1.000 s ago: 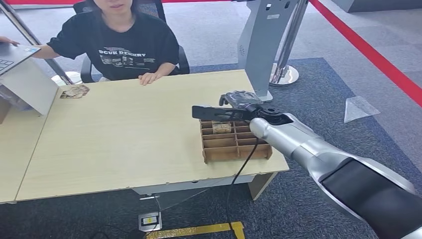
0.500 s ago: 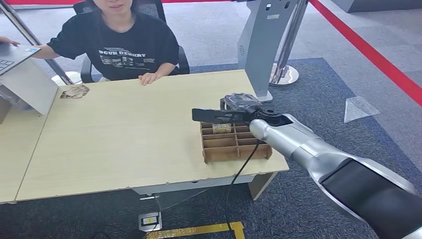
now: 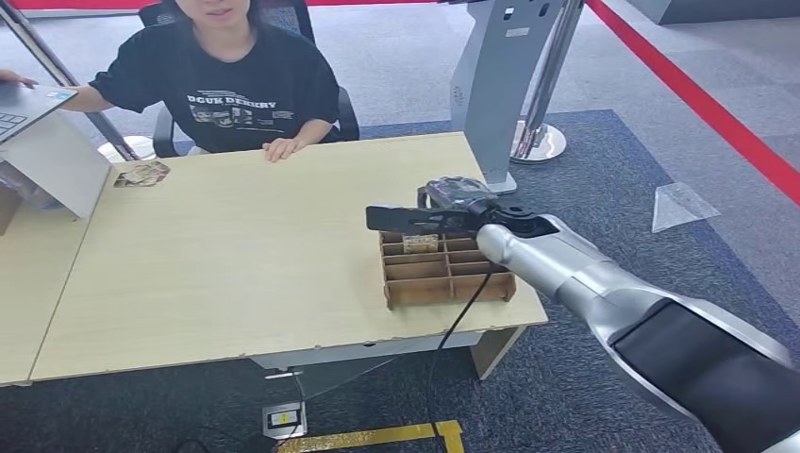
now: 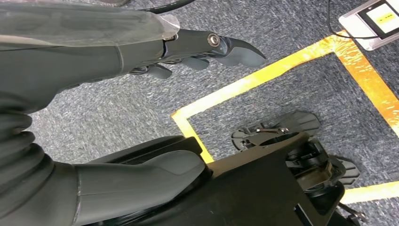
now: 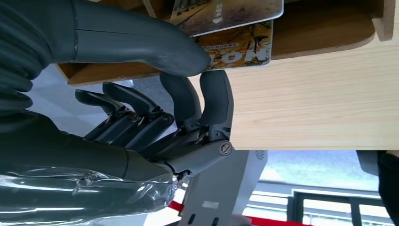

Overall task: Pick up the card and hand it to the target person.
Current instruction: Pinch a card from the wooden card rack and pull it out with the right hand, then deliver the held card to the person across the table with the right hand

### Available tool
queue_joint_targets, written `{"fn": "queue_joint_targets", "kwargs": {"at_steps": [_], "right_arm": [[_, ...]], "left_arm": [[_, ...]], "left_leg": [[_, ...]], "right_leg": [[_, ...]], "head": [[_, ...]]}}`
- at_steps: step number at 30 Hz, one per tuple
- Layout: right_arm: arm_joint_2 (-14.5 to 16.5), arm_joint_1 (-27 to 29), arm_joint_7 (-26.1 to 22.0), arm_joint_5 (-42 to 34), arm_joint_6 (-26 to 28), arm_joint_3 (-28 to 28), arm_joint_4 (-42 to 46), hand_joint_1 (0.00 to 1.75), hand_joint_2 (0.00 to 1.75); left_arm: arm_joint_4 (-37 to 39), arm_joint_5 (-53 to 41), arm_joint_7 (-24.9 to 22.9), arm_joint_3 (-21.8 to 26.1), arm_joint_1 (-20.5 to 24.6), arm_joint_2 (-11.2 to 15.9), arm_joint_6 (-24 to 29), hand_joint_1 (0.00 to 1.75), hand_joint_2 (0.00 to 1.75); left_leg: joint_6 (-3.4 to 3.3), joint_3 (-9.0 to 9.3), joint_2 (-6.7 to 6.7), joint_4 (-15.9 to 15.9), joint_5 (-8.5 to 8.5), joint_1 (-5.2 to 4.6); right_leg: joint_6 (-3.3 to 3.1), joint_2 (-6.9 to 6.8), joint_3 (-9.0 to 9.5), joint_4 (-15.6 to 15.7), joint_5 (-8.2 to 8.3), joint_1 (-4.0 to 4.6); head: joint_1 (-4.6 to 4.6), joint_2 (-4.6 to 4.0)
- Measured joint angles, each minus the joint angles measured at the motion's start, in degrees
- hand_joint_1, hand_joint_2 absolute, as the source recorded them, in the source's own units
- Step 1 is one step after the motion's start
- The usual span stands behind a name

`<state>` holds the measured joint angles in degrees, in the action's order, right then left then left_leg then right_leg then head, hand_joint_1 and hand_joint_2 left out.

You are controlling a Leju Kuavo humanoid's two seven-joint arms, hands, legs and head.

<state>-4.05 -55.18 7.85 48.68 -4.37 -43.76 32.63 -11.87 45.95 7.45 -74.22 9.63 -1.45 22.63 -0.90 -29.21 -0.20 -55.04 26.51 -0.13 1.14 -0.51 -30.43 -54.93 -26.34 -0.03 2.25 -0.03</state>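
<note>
Right wrist view: right hand (image 5: 188,94) pinches card (image 5: 235,44) lettered "ON".

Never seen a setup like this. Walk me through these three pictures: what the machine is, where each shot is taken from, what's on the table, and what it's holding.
This is a humanoid robot with two silver arms ending in many-fingered hands. The wide picture is from its head, looking down at a wooden table. Its right hand reaches over a brown divided tray holding cards; a person sits across the table, beside a laptop.

The picture showing carpet and yellow floor tape comes from the left wrist: the left hand hangs by the robot's side, holding nothing.

The last picture comes from the right wrist, turned upside down. There the thumb presses on a card at the tray's edge, with fingers under it. The card is pinched but not yet lifted out.
</note>
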Motion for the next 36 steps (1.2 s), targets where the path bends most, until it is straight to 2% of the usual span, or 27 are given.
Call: {"fn": "queue_joint_targets", "kwargs": {"at_steps": [7, 12, 18, 23, 27, 30, 33, 36], "right_arm": [[-1.05, -2.36, -7.3, -2.04, -6.54, -0.45, 0.7, 1.75, 1.75], [-2.19, -5.62, -10.23, -5.54, -11.59, -1.06, 2.17, 1.75, 1.75], [-4.2, -11.34, -9.64, -12.52, -19.23, -1.4, 5.93, 1.75, 1.75], [-5.66, -15.39, -7.86, -15.36, -19.71, -1.53, 9.23, 1.75, 1.75], [-6.55, -16.91, -6.83, -16.21, -17.37, -1.84, 11.09, 1.75, 1.75], [-6.89, -17.07, -5.88, -17.13, -12.16, -2.15, 11.83, 1.75, 1.75], [-6.91, -16.58, -4.28, -17.0, -3.84, -2.31, 11.85, 1.75, 1.75], [-6.53, -14.91, -1.24, -14.11, 8.75, -2.36, 11.49, 1.75, 1.75]], "left_arm": [[0.0, -0.34, 0.0, 0.0, 0.47, 0.02, -0.57, 0.0, 1.75], [0.0, -0.54, 0.0, -0.01, 0.63, 0.07, -0.87, 0.0, 1.75], [0.0, -0.44, 0.0, 0.0, 0.6, 0.23, -1.04, 0.0, 1.75], [0.0, 0.17, 0.24, -0.01, 0.45, 0.39, -1.01, 0.0, 1.75], [0.0, 0.26, 0.37, 0.0, 0.32, 0.46, -0.99, 0.0, 1.75], [0.0, 0.21, 0.37, -0.01, 0.22, 0.49, -0.97, 0.0, 1.75], [0.0, 0.15, 0.37, -0.01, 0.18, 0.47, -0.66, 0.0, 1.75], [0.0, 0.15, 0.37, -0.01, 0.15, 0.34, -0.02, 0.0, 1.75]], "left_leg": [[0.0, -0.02, 0.0, -0.01, -0.01, 0.0], [0.0, -0.03, 0.0, -0.02, -0.03, 0.0], [0.0, -0.04, 0.01, -0.03, -0.03, -0.01], [0.0, -0.05, 0.01, -0.03, -0.03, -0.01], [0.0, -0.05, 0.01, -0.03, -0.03, -0.01], [0.0, -0.05, 0.01, -0.03, -0.03, 0.0], [0.0, -0.05, 0.0, -0.03, -0.03, 0.0], [0.0, -0.07, -0.02, -0.03, -0.03, 0.0]], "right_leg": [[-0.01, 0.0, -0.01, 0.0, 0.03, 0.0], [-0.02, 0.0, -0.03, -0.01, 0.04, 0.0], [-0.02, 0.01, -0.04, -0.01, 0.04, -0.01], [-0.02, 0.01, -0.04, -0.01, 0.04, -0.01], [-0.02, 0.0, -0.04, -0.01, 0.04, -0.01], [-0.02, 0.01, -0.04, -0.01, 0.04, -0.01], [-0.02, 0.0, -0.02, -0.01, 0.04, -0.01], [-0.02, -0.03, -0.01, -0.01, 0.04, 0.0]], "head": [[0.0, 0.01], [-0.01, 0.0], [-0.01, 0.01], [-0.01, 0.01], [-0.01, 0.01], [-0.01, 0.01], [-0.01, 0.01], [-0.01, 0.0]]}}
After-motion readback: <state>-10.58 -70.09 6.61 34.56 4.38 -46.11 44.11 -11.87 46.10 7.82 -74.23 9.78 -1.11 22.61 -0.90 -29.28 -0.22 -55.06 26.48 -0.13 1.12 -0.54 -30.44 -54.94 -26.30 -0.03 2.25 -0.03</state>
